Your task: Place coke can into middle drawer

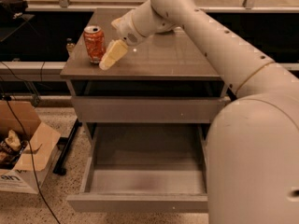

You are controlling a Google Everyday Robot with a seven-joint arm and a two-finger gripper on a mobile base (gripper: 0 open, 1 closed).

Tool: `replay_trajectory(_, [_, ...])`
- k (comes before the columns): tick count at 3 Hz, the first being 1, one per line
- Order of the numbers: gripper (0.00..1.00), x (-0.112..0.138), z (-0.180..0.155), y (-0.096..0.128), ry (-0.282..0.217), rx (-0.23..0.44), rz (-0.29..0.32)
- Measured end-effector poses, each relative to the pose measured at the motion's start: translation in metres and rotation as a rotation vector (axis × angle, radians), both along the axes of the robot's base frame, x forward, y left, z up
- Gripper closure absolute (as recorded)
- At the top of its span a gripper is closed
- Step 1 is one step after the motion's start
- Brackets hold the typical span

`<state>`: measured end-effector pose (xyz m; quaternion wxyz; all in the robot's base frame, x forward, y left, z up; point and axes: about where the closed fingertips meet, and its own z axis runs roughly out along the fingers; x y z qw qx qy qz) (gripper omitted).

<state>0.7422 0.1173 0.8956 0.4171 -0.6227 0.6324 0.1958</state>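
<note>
The coke can [95, 43] stands upright on the left part of the cabinet top [159, 59]. My gripper [112, 55] hangs low over the top just to the right of the can, close beside it and not around it. The middle drawer [140, 203] is pulled out below, and its smooth grey inside holds nothing. My arm reaches in from the right and fills the right side of the view.
A shut drawer front [147, 108] sits one level above the open drawer. An open cardboard box [25, 160] and cables lie on the floor at the left. A small bottle [70, 45] shows behind the cabinet's left edge.
</note>
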Motion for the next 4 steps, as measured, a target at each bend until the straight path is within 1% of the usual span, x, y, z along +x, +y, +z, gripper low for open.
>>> replay_trajectory(1, [0.00, 0.021, 0.005, 0.033, 0.000, 0.064, 0.032])
replay_trajectory(2, [0.00, 0.033, 0.008, 0.051, 0.004, 0.105, 0.052])
replay_trajectory(3, [0.27, 0.046, 0.008, 0.071, 0.026, 0.157, 0.071])
replay_trajectory(4, [0.50, 0.050, 0.007, 0.074, 0.035, 0.177, 0.074])
